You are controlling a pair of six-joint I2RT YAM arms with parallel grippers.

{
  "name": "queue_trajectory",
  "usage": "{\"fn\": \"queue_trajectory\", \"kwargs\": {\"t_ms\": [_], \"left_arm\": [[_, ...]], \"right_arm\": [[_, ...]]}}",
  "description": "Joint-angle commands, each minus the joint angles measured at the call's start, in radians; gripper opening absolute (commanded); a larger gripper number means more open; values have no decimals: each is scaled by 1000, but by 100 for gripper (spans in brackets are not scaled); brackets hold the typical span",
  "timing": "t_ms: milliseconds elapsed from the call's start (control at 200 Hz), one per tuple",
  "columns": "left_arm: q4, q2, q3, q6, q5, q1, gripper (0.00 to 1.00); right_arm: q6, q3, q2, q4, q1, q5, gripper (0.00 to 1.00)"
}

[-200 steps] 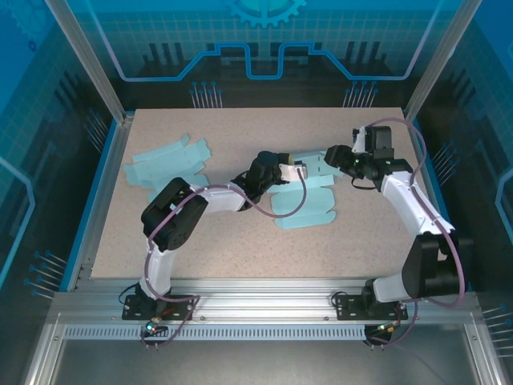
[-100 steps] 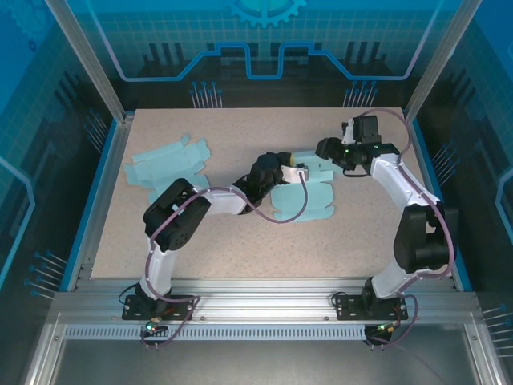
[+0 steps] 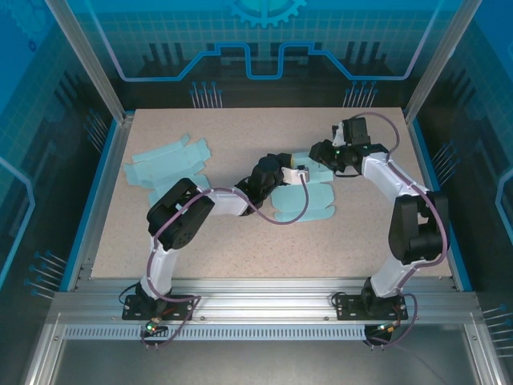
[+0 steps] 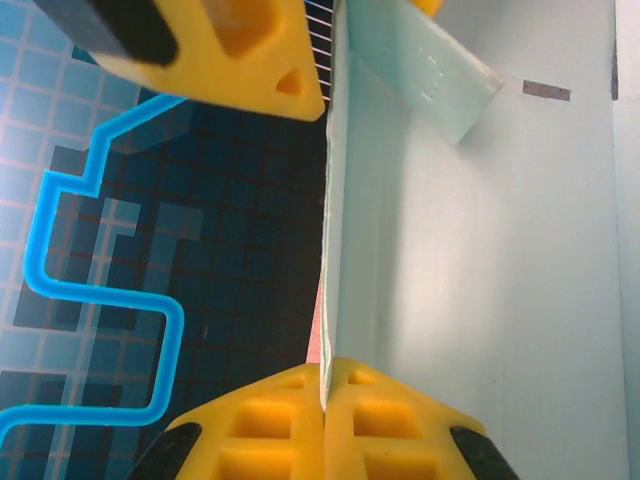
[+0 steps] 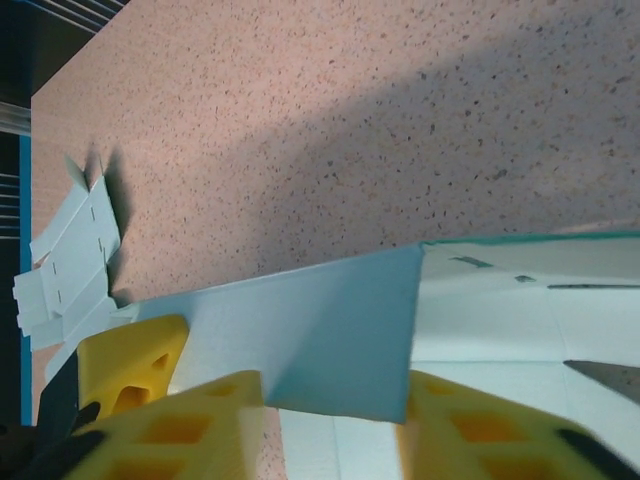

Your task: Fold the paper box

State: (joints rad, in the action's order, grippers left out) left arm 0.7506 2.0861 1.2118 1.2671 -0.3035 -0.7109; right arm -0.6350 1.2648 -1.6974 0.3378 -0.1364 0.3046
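The pale green paper box (image 3: 309,199) lies partly folded mid-surface (image 3: 240,241), slightly right. The left end effector (image 3: 293,172) is clenched on the edge of an upright panel (image 4: 480,250) at the box's far side. The right end effector (image 3: 318,152) straddles a flap (image 5: 340,340) just beside it; whether it is grasping the flap I cannot tell. Flat sheets (image 3: 164,164) lie at the far left.

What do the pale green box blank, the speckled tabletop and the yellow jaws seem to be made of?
Pale green flat box blank: thin matte card or stiff paper, given crisp creases and a sheet-thin edge. Speckled beige tabletop: probably matte laminate or composite; flecked, no shine. Yellow jaws: likely plastic, with hollow ribbed cells.
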Motion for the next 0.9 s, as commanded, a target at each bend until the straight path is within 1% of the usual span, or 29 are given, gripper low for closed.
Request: {"fn": "queue_trajectory", "kwargs": {"t_ms": [0,30,65,95,140,240,275,340,525,620,650,720,835,895], "left_arm": [[47,17,-11,9,10,-15,0],[47,17,-12,6,9,-15,0],[48,16,-14,5,8,-15,0],[50,15,-15,4,8,-15,0],[47,13,-18,2,8,-15,0],[47,14,-23,0,10,-11,0],[48,12,-24,-2,10,-9,0],[47,7,-29,-10,12,-6,0],[43,-26,-52,-42,37,1,0],[42,-36,-59,-47,47,1,0],[41,-38,-60,-47,48,1,0],[47,-41,-65,-45,51,1,0],[53,-49,-75,-51,58,2,0],[55,-51,-77,-54,56,2,0]], "right_arm": [[-18,-6,-9,-51,-13,53,26],[-14,-10,-4,-50,-13,51,25],[-7,-11,4,-42,-12,46,26],[0,-17,11,-31,-12,38,28],[17,-26,30,-8,-12,15,36],[39,-79,98,1,1,-1,48],[44,-103,128,2,7,-4,51],[52,-149,186,3,22,-8,52],[63,-301,356,7,81,-42,53],[70,-357,397,4,115,-52,51],[73,-369,398,3,122,-50,49],[83,-380,382,-10,126,-46,42],[87,-411,320,-49,126,-38,31],[87,-414,283,-78,124,-33,30]]}}
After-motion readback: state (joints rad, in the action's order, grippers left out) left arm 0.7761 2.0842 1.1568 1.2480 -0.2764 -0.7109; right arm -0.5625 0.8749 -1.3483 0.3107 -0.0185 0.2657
